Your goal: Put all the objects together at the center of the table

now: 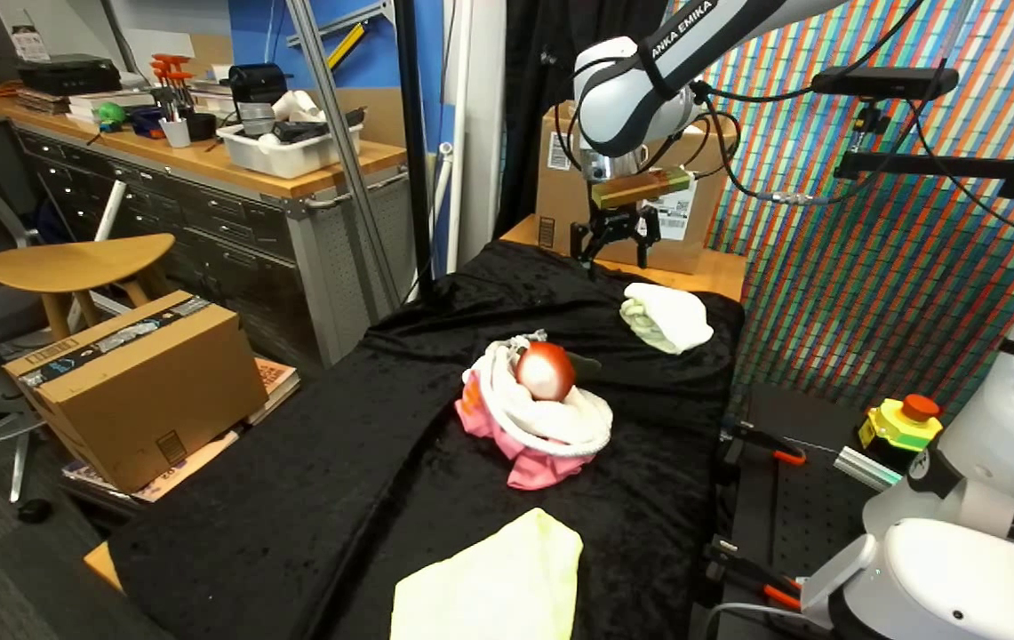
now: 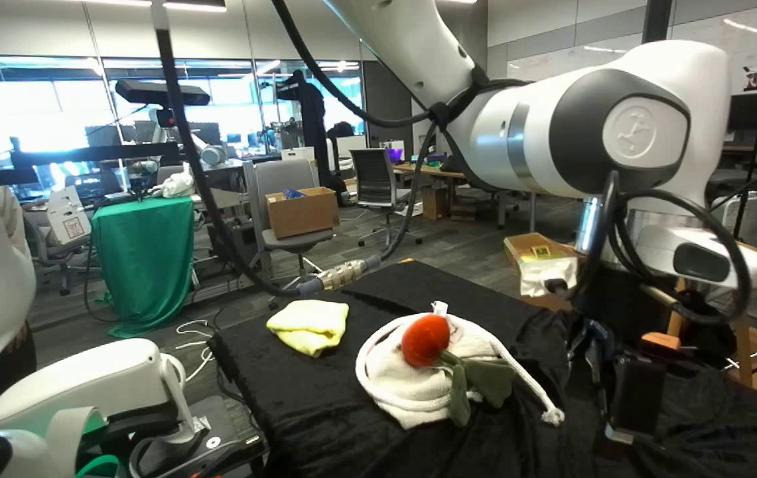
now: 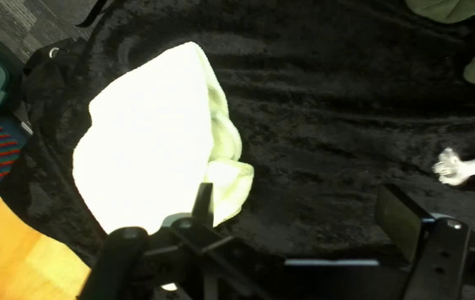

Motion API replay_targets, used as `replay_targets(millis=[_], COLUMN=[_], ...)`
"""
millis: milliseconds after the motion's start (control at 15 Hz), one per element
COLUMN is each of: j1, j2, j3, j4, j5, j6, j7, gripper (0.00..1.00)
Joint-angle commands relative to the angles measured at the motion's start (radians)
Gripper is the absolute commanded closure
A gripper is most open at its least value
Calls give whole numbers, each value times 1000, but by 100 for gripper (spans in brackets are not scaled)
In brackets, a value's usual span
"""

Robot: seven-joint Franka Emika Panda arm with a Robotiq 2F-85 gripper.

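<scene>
Gripper (image 3: 302, 210) is wide apart above the end of the black-draped table (image 1: 320, 498), nothing between its fingers (image 3: 399, 221). Pile (image 2: 428, 382) around mid-table: red-orange toy (image 1: 546, 372) on a white cloth (image 1: 551, 416), rope loop (image 1: 560, 447) lying around the toy, pink cloth (image 1: 542, 467) sticking out from under. Two strays: a second white cloth (image 3: 150, 146) close to me, and the yellow cloth (image 1: 489, 587) on the far side of the pile, apart from it.

My guess is the second white cloth is the next pick. What could bite me:
- Alignment. In the wrist view one finger overlaps the cloth's edge and most of it lies outside the gap. Straight down from here I'd likely pin it, or nip a loose fold that slips on the lift.
- Depth. That cloth is blown out white on the wrist camera. Too low and I pinch the drape (image 3: 312, 166), dragging the pile along.
- Rope end (image 3: 451, 168) shows near the other finger; a sideways sweep could snag it.
- Toy is round on soft stuff; a trailing cloth may roll it off.
</scene>
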Motion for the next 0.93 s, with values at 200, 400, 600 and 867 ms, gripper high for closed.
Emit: replay_targets(millis=[200, 400, 600, 867], j1=[-23, -33, -51, -70], j2=[63, 89, 116, 154], j3=[-36, -45, -52, -62], j4=[29, 25, 24, 23], j5=[24, 36, 65, 97], j6=[-56, -65, -73, -89], j7=[28, 24, 7, 1], gripper=[0, 0, 0, 0])
